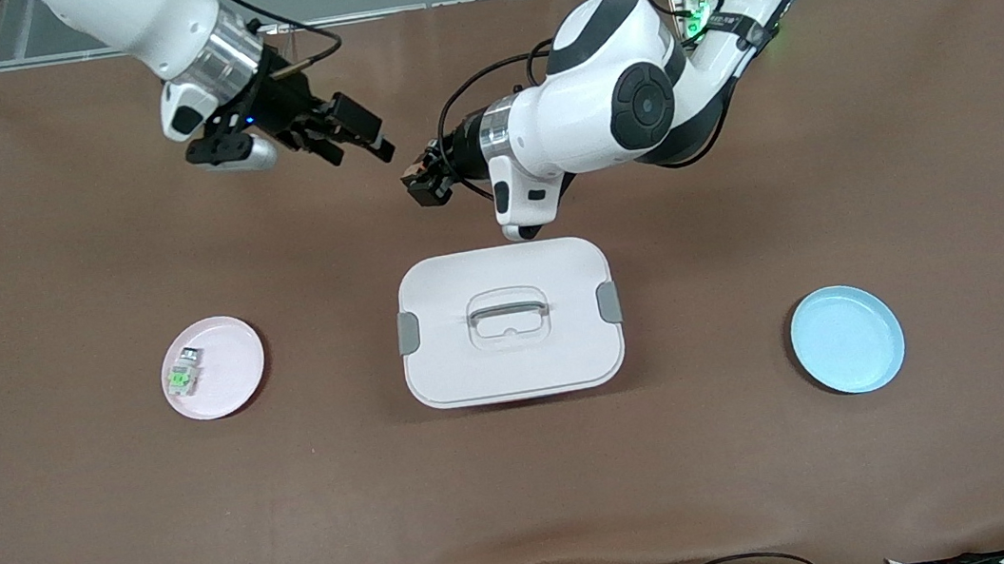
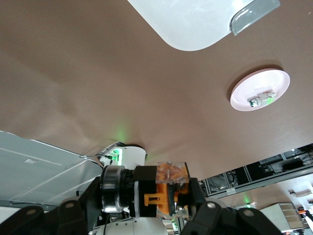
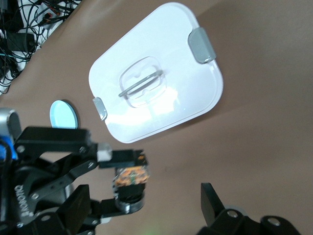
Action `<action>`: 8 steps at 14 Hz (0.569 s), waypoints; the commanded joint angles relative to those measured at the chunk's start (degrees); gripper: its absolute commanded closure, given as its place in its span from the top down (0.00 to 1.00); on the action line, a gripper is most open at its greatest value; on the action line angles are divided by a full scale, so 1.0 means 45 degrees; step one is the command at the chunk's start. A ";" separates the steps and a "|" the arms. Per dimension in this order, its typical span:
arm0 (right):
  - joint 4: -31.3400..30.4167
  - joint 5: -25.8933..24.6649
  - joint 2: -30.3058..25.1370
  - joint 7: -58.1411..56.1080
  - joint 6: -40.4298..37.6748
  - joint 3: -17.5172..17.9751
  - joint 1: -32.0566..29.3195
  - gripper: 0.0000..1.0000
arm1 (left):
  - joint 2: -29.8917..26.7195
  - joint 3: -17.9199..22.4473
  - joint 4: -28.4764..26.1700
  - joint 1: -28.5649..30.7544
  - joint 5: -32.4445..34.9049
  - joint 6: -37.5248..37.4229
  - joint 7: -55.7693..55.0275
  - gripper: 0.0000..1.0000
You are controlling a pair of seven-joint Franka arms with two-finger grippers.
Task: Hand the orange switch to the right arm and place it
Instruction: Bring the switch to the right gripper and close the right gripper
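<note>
Pinched in the left end effector (image 1: 425,183) above the worktop (image 1: 63,528), the orange switch (image 2: 168,193) looks light, rigid and small, so the wide-open right end effector (image 1: 355,137) should clamp its exposed black end.

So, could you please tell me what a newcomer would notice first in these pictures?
Probably the two grippers facing each other in the air above the bare mat, farther from the front camera than the white lidded box. The left gripper holds the orange switch, while the right gripper has its jaws open. A pink plate and a blue plate flank the box.
</note>
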 commanded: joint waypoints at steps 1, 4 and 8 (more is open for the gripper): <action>-0.0200 0.0180 0.0005 0.0647 0.0394 -0.0148 0.0562 1.00 | 0.0327 0.0031 0.0304 -0.0202 -0.0254 0.0326 -0.0157 0.00; -0.0278 0.0140 0.0180 0.0900 0.0608 -0.0148 0.0603 1.00 | 0.0328 0.0031 0.0304 -0.0202 -0.0273 0.0326 -0.0196 0.00; -0.0297 0.0140 0.0707 0.0941 0.0920 -0.0148 0.0603 1.00 | 0.0289 0.0012 0.0304 -0.0241 -0.0273 0.0326 -0.0431 0.00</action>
